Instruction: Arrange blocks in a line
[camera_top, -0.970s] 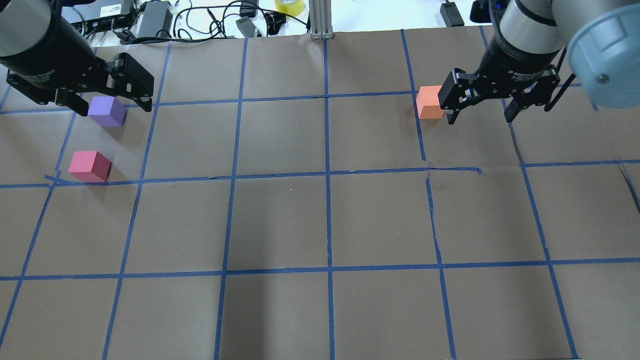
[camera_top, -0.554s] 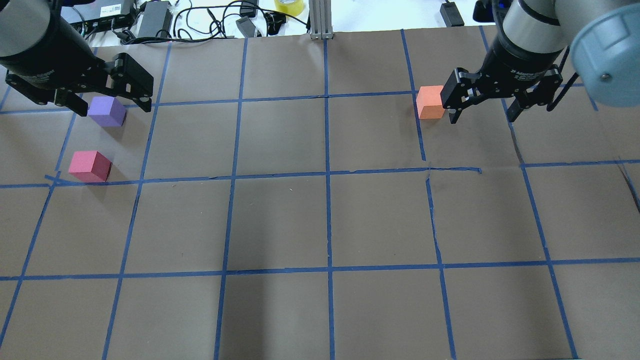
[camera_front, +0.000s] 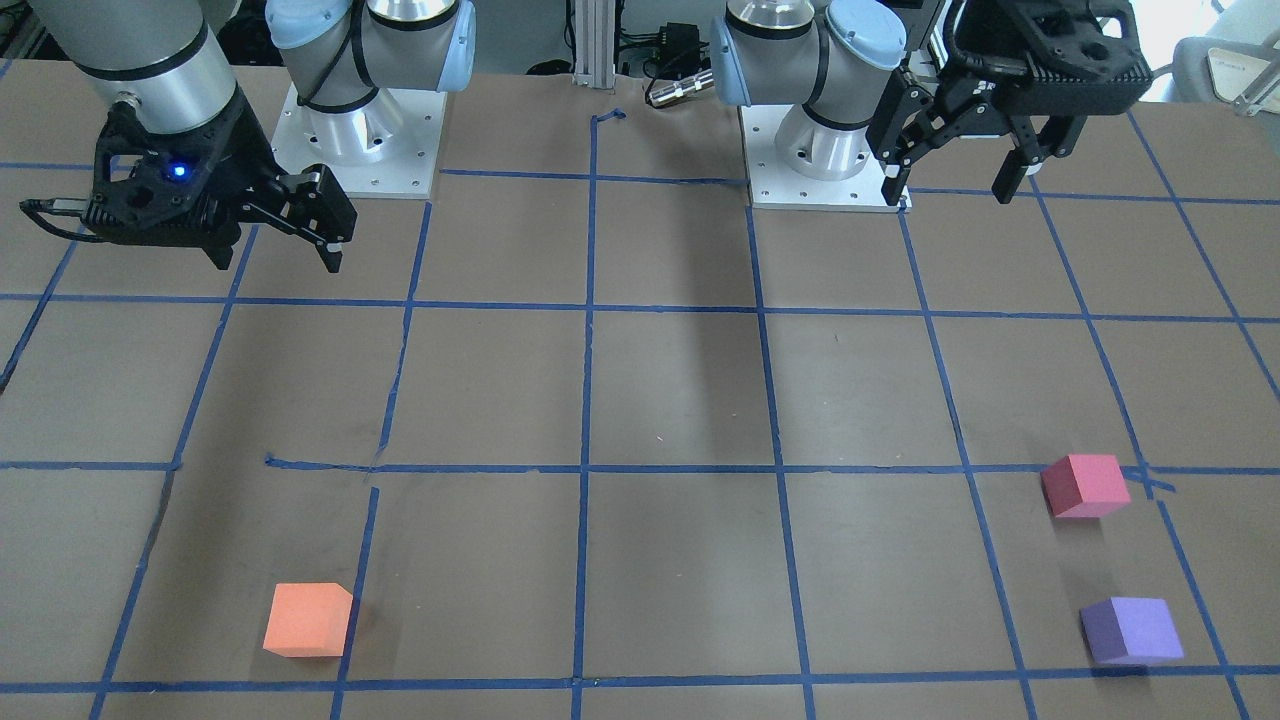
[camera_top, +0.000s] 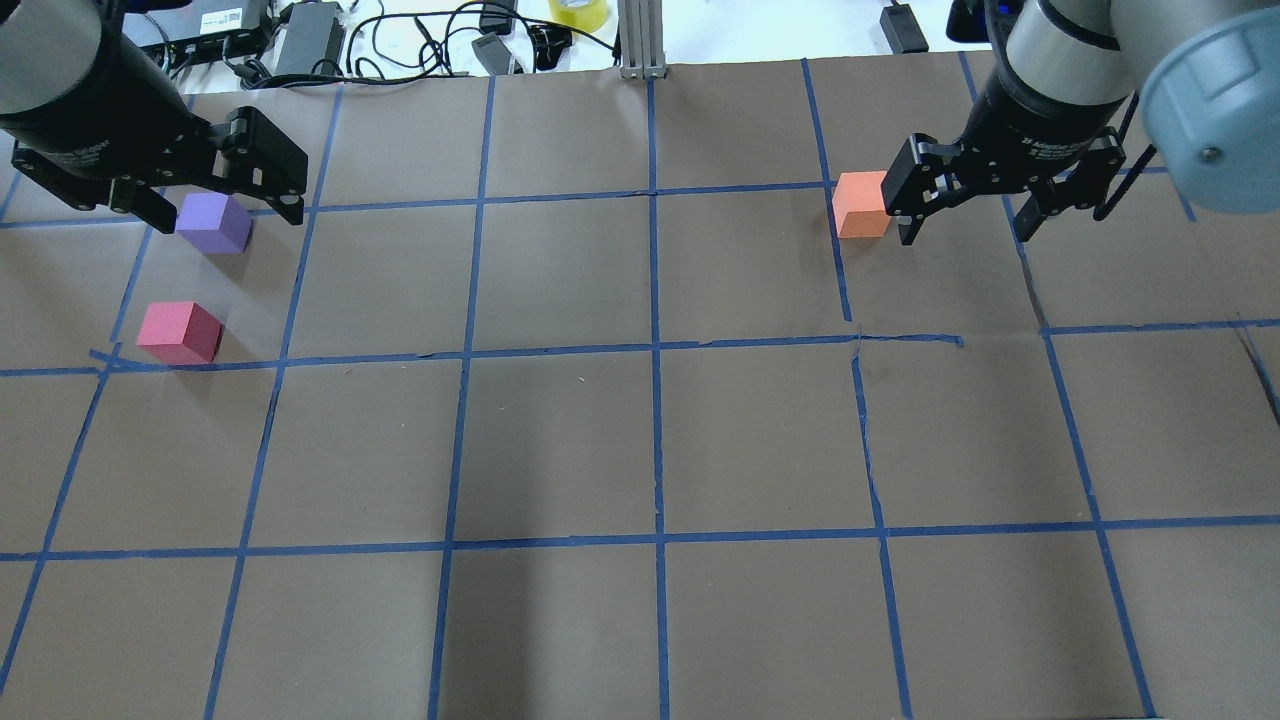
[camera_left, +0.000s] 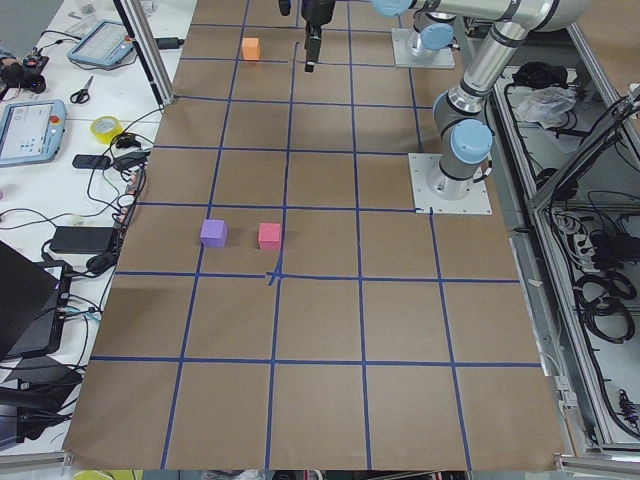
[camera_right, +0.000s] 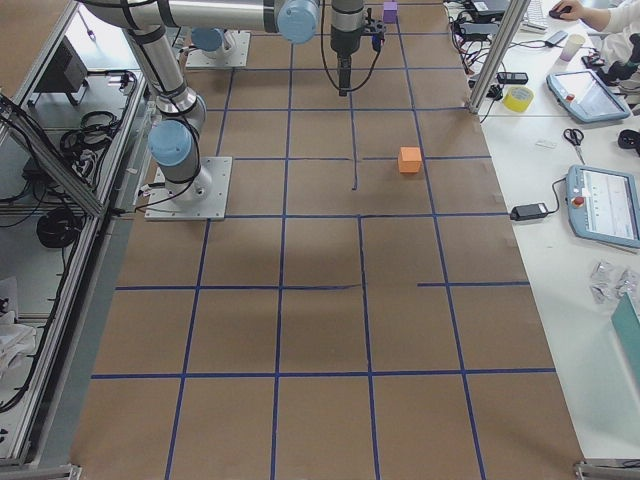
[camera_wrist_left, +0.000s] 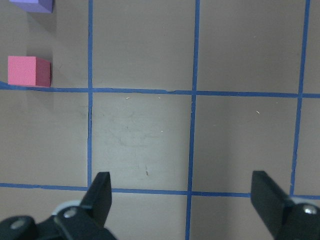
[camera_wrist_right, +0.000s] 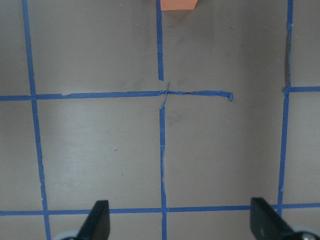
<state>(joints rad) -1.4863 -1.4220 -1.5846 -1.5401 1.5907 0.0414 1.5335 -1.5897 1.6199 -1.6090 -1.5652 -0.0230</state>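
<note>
Right wrist-mounted | right gripper (camera_wrist_right: 180, 205) spread wide, empty | orange block (camera_wrist_right: 177, 4) well ahead

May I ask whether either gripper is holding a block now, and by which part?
Nothing is held: left gripper and right gripper are both open and empty.

We note the matt, foam-like orange block (camera_top: 860, 205), pinkish-red block (camera_top: 178, 333) and purple block (camera_top: 213, 222); matt, creased brown paper (camera_top: 560, 450) and smooth blue tape (camera_top: 658, 440) cover the table (camera_front: 680, 390).

The purple block (camera_top: 213, 222) sits near the pinkish-red block (camera_top: 179, 333), the orange block (camera_top: 860, 204) well apart
</note>
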